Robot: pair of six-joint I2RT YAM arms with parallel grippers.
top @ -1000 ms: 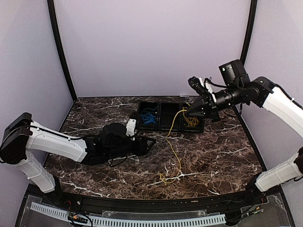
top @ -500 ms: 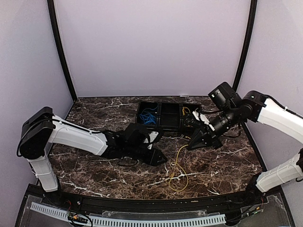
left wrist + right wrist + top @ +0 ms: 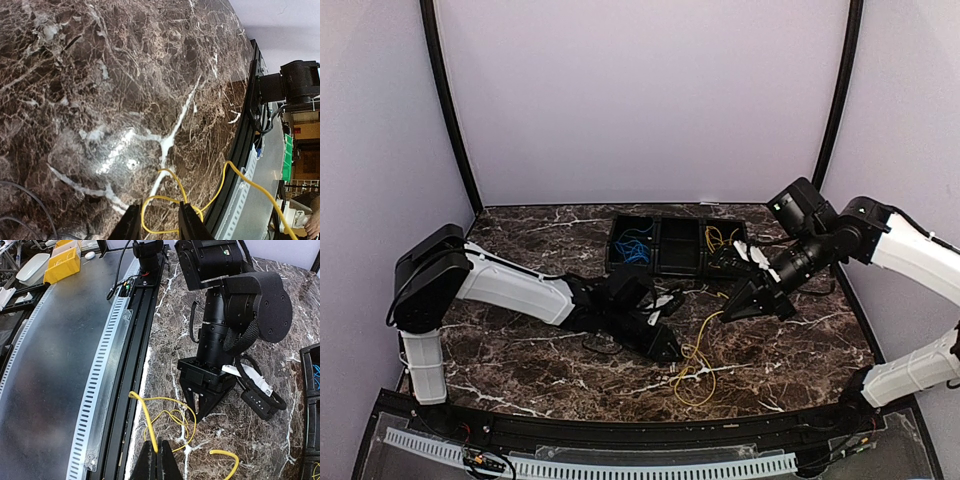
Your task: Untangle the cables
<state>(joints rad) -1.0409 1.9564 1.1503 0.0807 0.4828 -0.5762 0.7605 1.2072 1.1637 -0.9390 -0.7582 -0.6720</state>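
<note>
A thin yellow cable (image 3: pixel 692 370) lies looped on the brown marbled counter (image 3: pixel 790 350), lower centre of the top view. The left jaws stand apart astride one loop; the right jaws are clenched on its strand. Blue cables (image 3: pixel 635 245) sit in the left compartment of the black tray (image 3: pixel 678 248).

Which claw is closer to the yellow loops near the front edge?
Left. The left claw is at the yellow loops, fingers either side of one strand. The right claw is farther back and rightward, shut on a strand rising from them.
</note>
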